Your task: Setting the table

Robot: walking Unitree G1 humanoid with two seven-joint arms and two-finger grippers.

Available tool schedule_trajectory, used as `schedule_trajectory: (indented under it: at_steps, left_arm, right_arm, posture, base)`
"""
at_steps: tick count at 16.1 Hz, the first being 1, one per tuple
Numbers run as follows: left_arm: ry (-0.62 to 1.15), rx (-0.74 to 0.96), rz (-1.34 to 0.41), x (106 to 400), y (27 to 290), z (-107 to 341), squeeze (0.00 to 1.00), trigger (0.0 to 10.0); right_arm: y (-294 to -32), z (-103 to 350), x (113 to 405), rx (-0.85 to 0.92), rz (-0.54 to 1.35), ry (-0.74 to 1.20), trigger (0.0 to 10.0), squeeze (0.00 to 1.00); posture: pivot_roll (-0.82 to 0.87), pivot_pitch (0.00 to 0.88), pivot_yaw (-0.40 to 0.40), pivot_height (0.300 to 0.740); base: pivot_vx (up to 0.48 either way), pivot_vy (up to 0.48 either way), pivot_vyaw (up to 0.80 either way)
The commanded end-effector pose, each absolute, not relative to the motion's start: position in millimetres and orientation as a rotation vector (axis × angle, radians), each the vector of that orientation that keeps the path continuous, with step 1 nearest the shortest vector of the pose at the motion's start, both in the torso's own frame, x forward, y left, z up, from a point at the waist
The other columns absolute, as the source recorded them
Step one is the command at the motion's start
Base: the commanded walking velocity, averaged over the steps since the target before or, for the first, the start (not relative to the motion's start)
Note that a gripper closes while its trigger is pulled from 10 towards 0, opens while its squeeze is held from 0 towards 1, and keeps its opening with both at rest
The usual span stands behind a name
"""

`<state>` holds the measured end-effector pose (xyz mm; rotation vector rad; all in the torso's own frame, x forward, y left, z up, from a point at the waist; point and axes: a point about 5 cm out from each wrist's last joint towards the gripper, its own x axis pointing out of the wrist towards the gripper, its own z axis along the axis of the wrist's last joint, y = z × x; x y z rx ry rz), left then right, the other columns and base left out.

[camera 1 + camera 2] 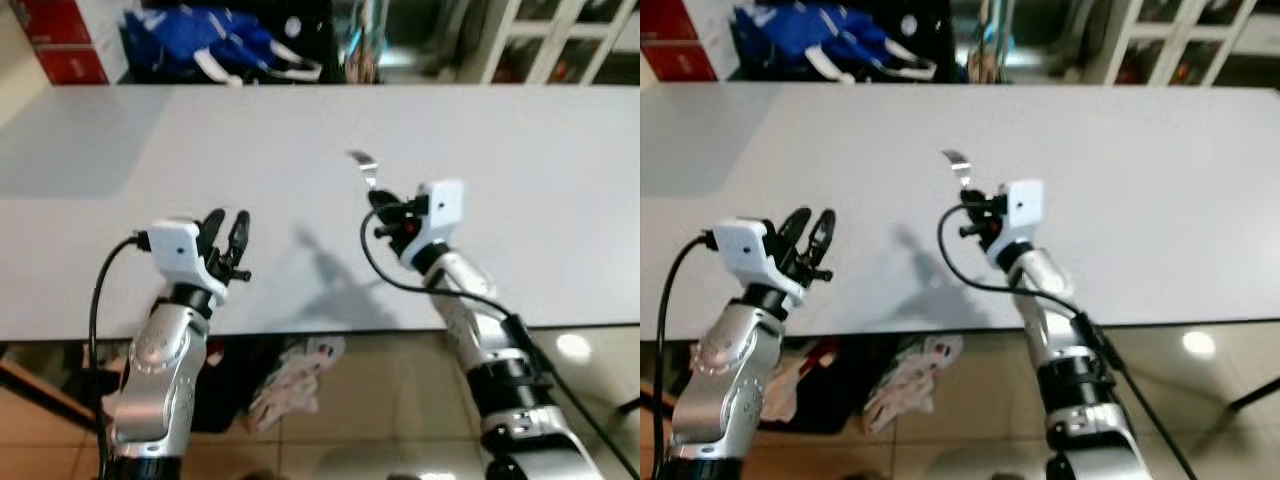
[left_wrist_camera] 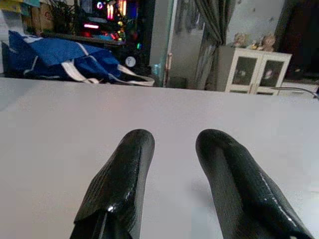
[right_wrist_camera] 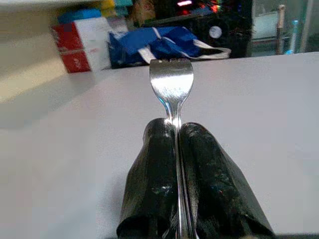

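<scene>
The right gripper (image 1: 385,208) is closed tight on a fork (image 3: 172,82), pinching the handle so the tines stick out ahead of the fingertips, above the table (image 1: 520,200). The fork looks light, stiff and slick metal, likely to pivot or slip, so a hold along the handle suits it. The left gripper (image 1: 228,232) hovers empty, fingers parted, beside it.
</scene>
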<state>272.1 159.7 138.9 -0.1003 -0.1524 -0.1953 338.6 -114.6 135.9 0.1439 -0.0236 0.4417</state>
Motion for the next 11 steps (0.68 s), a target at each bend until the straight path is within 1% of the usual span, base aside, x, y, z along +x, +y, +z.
schedule_trajectory:
  at_steps: [1, 4, 7, 9, 11]
  left_arm:
    - [-0.147, -0.086, -0.201, 272, 155, 137, 0.00, 10.0]
    - [-0.139, -0.105, -0.184, 272, 155, 137, 0.00, 10.0]
    - [-0.110, -0.125, -0.152, 272, 155, 133, 0.00, 10.0]
    - [-0.114, -0.123, -0.146, 273, 155, 134, 0.00, 10.0]
    - [-0.108, -0.124, -0.133, 273, 156, 135, 0.00, 10.0]
  right_arm:
    - [-120, 135, 339, 0.084, 0.427, -0.030, 10.0, 0.00]
    - [-117, 128, 338, -0.028, 0.416, -0.012, 10.0, 0.00]
    - [-109, 125, 335, -0.036, 0.432, -0.010, 10.0, 0.00]
    - [-101, 128, 334, -0.056, 0.450, -0.026, 10.0, 0.00]
    - [-90, 132, 339, -0.021, 0.432, -0.020, 10.0, 0.00]
  posture:
    - [-0.14, 0.038, 0.015, 0.740]
    - [-0.14, 0.048, 0.017, 0.740]
    - [-0.14, 0.050, 0.019, 0.740]
    - [-0.14, 0.055, 0.021, 0.740]
    - [-0.13, 0.063, 0.023, 0.740]
  base:
    - [0.000, -0.450, 0.00]
    - [0.000, -0.450, 0.00]
    - [0.000, -0.449, 0.00]
    - [0.000, 0.000, 0.00]
    - [0.000, 0.000, 0.00]
